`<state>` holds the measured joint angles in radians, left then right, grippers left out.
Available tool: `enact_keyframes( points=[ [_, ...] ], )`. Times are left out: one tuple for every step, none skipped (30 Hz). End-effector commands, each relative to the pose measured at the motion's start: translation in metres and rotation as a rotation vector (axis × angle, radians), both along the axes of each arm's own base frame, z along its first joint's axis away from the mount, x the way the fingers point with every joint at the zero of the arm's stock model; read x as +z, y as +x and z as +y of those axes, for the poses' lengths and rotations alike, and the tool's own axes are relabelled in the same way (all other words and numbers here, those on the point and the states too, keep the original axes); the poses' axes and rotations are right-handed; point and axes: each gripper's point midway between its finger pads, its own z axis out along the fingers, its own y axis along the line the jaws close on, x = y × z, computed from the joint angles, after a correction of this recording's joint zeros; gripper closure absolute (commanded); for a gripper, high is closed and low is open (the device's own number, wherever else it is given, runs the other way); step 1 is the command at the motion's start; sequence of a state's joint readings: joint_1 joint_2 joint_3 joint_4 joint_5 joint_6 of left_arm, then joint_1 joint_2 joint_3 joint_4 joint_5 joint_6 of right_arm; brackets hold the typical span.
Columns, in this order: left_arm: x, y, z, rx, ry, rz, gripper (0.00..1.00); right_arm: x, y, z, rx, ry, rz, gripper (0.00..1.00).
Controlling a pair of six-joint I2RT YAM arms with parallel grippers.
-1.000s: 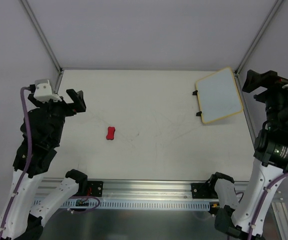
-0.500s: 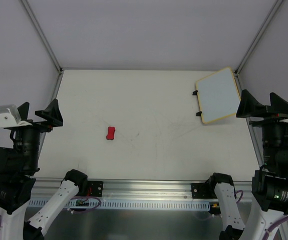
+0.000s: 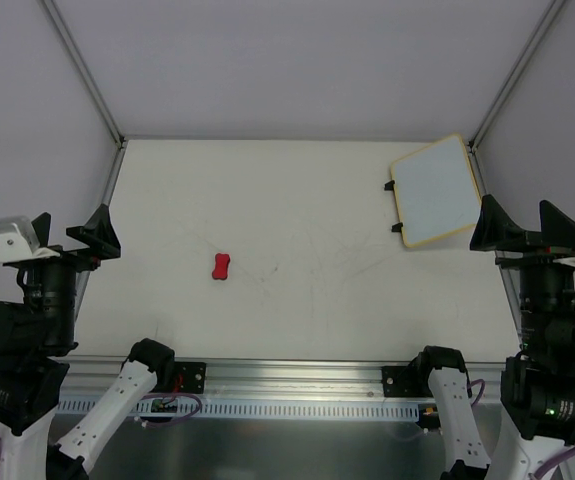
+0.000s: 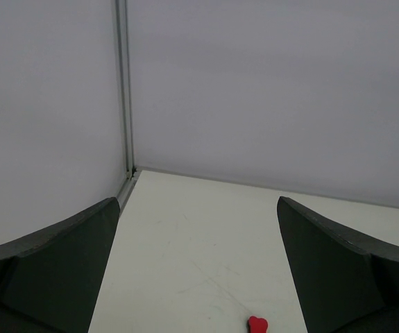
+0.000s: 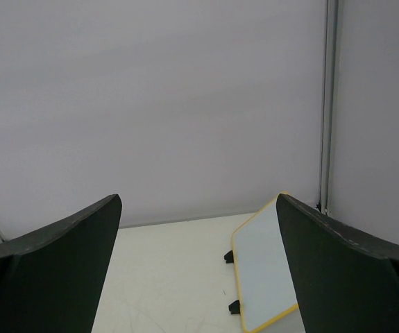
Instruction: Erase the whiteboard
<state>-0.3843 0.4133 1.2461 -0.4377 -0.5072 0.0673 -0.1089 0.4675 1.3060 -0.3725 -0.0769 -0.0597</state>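
The whiteboard [image 3: 435, 190] lies blank at the desk's [image 3: 317, 200] far right corner, with the eraser [image 3: 221, 266] well apart, left of middle. The left end effector [image 3: 72, 222] and right end effector [image 3: 517, 215] gape wide, empty. Wiping looks finished; only parking is left

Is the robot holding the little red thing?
No, the red eraser lies on the table, away from the left gripper and the right gripper, both open.
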Motion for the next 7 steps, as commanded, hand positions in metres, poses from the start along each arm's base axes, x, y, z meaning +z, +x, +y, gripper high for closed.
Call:
enact_keyframes(
  points=[
    [0.0000, -0.0056, 0.0088, 0.040, 0.001, -0.005, 0.01, 0.0059, -0.0032, -0.0008, -0.005, -0.017, -0.029, 0.01],
    [-0.0008, -0.0056, 0.0092, 0.043, 0.000, -0.002, 0.01, 0.0056, -0.0032, 0.0001, -0.001, -0.017, -0.028, 0.01],
    [-0.0009, -0.0066, 0.0096, 0.043, -0.001, -0.004, 0.01, 0.0058, -0.0027, 0.0006, 0.004, -0.014, -0.028, 0.01],
    [-0.0020, -0.0068, 0.0101, 0.046, 0.000, -0.001, 0.01, 0.0058, -0.0027, 0.0009, 0.006, -0.012, -0.028, 0.01],
    [-0.0032, -0.0065, 0.0099, 0.045, -0.002, 0.002, 0.01, 0.0052, -0.0023, 0.0011, 0.008, -0.010, -0.027, 0.01],
    [-0.0038, -0.0073, 0.0104, 0.046, -0.006, 0.000, 0.01, 0.0049, -0.0022, 0.0015, 0.011, -0.006, -0.025, 0.01],
    [-0.0047, -0.0070, 0.0104, 0.047, -0.006, 0.003, 0.01, 0.0050, -0.0017, 0.0022, 0.014, -0.011, -0.025, 0.01]
  ],
)
